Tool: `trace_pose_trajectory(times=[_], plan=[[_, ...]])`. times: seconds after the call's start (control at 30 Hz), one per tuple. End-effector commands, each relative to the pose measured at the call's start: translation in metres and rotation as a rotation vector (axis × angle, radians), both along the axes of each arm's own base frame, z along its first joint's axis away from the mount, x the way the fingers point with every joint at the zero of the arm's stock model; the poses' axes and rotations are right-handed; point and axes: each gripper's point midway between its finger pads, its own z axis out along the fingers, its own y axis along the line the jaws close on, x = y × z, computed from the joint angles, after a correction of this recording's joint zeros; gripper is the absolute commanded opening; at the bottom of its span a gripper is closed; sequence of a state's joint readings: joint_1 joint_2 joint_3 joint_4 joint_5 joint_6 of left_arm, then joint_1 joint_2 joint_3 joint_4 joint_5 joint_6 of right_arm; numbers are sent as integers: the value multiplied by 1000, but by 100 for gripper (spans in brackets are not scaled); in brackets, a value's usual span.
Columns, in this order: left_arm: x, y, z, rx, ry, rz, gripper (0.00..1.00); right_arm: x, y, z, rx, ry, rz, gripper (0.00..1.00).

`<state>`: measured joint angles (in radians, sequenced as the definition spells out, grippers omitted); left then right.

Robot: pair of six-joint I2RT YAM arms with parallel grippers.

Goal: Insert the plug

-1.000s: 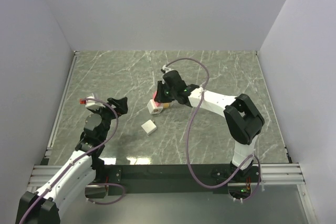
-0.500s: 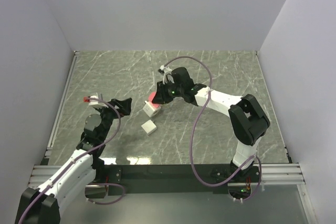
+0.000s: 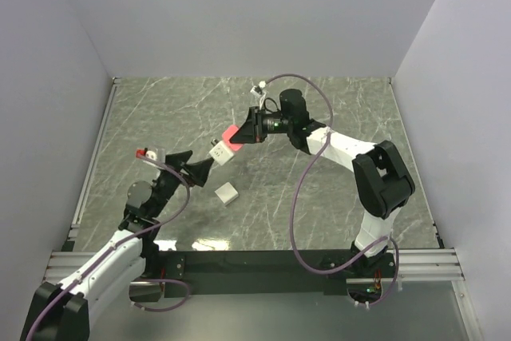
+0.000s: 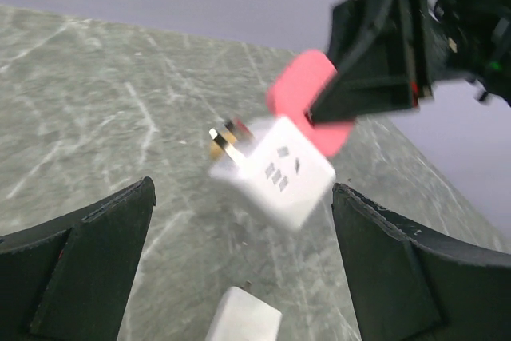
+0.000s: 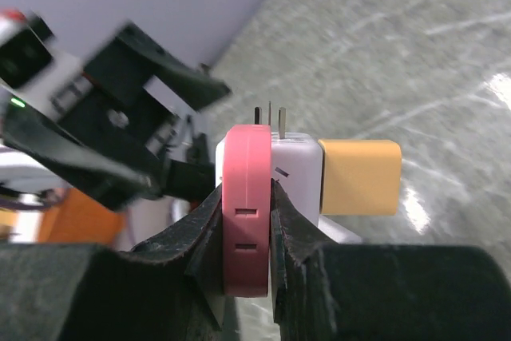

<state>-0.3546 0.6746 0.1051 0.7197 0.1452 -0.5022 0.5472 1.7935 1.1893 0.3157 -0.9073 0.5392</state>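
Pink-and-white plug [image 3: 219, 152], clamped in the right tool [image 3: 239, 135], points prongs past the gaping, empty left tool [image 3: 192, 165].

The plug [image 3: 225, 146] is pink and white, the block [image 3: 227, 192] white, the table [image 3: 160, 109] veined green.

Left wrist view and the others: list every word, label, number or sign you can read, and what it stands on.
No readable text in any view.
White plug adapter: small dark marks on one face, blurred; they look like slots, not letters.
Pink part: two slot marks, no lettering.
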Motion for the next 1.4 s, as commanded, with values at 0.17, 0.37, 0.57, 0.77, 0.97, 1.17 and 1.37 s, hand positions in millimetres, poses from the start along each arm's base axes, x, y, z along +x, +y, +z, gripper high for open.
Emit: trace_pose_trajectory(times=[0.17,0.37,0.57,0.77,0.97,1.17,1.37], plan=[[-35,-35,49,63,-293,-139,99,-7,-16,77,311,140,112,0],[-27,-42,55,119,-352,-100,99,-23,-20,90,402,224,174,0],[-8,-47,69,179,-408,-25,99,-32,-25,98,422,254,195,0],[-1,-51,83,184,-456,-9,99,-33,-25,96,400,248,186,0],[1,-61,86,191,-470,-34,96,-37,-26,101,440,257,226,0],[2,-73,83,220,-473,-54,85,-36,-26,99,466,294,252,0],[-3,-79,82,226,-474,-76,60,-31,-23,92,411,291,206,0]])
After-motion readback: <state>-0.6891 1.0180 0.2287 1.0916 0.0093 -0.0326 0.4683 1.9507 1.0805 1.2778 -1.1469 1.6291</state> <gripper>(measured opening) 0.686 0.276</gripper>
